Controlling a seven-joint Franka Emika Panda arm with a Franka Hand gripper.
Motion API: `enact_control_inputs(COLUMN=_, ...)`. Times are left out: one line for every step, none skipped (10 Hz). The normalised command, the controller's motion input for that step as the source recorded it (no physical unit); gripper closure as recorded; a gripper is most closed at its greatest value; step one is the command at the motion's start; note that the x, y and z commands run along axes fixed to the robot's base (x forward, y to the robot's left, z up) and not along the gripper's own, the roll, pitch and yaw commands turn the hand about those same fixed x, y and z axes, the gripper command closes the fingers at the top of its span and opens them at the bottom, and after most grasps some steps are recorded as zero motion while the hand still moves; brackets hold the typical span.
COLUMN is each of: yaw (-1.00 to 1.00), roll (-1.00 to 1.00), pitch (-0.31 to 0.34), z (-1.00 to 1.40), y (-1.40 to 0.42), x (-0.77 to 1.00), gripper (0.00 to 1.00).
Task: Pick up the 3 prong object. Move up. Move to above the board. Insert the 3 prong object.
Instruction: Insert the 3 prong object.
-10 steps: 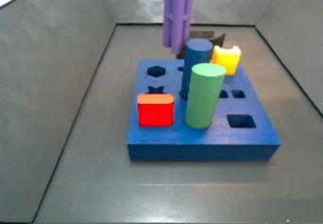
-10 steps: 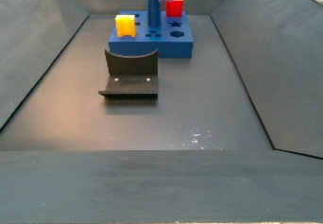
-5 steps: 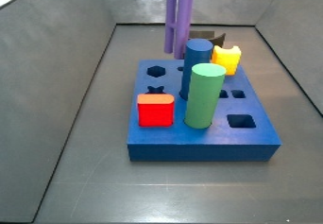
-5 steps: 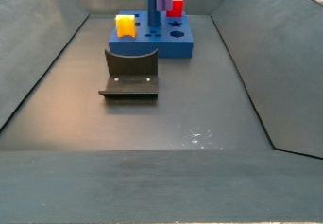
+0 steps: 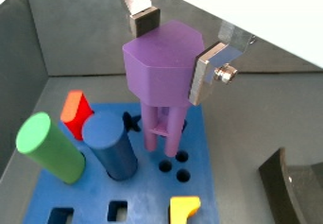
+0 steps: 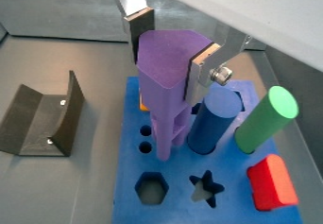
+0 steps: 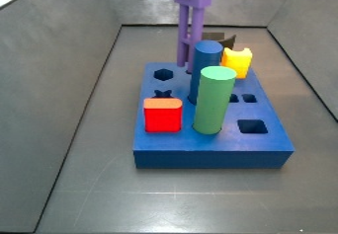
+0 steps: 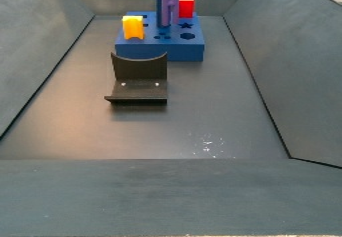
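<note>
My gripper (image 5: 177, 48) is shut on the wide top of the light-purple 3 prong object (image 5: 161, 77), silver fingers (image 5: 209, 72) on opposite faces; both wrist views show this (image 6: 171, 53). The object hangs upright, prongs down, over the blue board (image 7: 211, 144). Its prong tips sit close above the board beside three small round holes (image 5: 180, 166). In a side view the object (image 7: 195, 26) stands just left of the blue cylinder (image 7: 208, 55). The gripper itself is mostly above the edge of both side views.
On the board stand a green cylinder (image 7: 212, 100), a red block (image 7: 162, 115) and a yellow piece (image 7: 238, 60). The fixture (image 8: 138, 78) stands on the floor in front of the board (image 8: 160, 49).
The 3 prong object has come down toward the board and shifted slightly right, nearer the blue cylinder. The grip on it is unchanged.
</note>
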Motion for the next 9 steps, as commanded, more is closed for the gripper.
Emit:
enact_control_inputs(yaw=0.0, roll=0.08, pitch=0.076, z=-0.24, y=0.0, x=0.5, gripper=1.0)
enact_control_inputs(yaw=-0.18, roll=0.06, pitch=0.064, z=-0.19, y=0.0, x=0.43, gripper=1.0)
enact_control_inputs(yaw=0.04, roll=0.01, pitch=0.0, z=0.0, y=0.0, x=0.0, gripper=1.0)
enact_control_inputs(yaw=0.0, roll=0.0, pitch=0.0, z=-0.11, y=0.0, x=0.0, gripper=1.0)
enact_control_inputs(yaw=-0.2, roll=0.0, pitch=0.004, z=-0.15, y=0.04, x=0.34, gripper=1.0)
enact_control_inputs(yaw=-0.25, roll=0.0, pitch=0.0, z=-0.06, y=0.0, x=0.24, gripper=1.0)
enact_control_inputs(yaw=0.0, roll=0.0, pitch=0.0, z=-0.09, y=0.0, x=0.0, gripper=1.0)
enact_control_inputs(yaw=-0.11, roll=0.02, pitch=0.0, z=-0.15, y=0.2, x=0.01, gripper=1.0)
enact_control_inputs(yaw=-0.08, roll=0.0, pitch=0.003, z=-0.05, y=0.27, x=0.0, gripper=1.0)
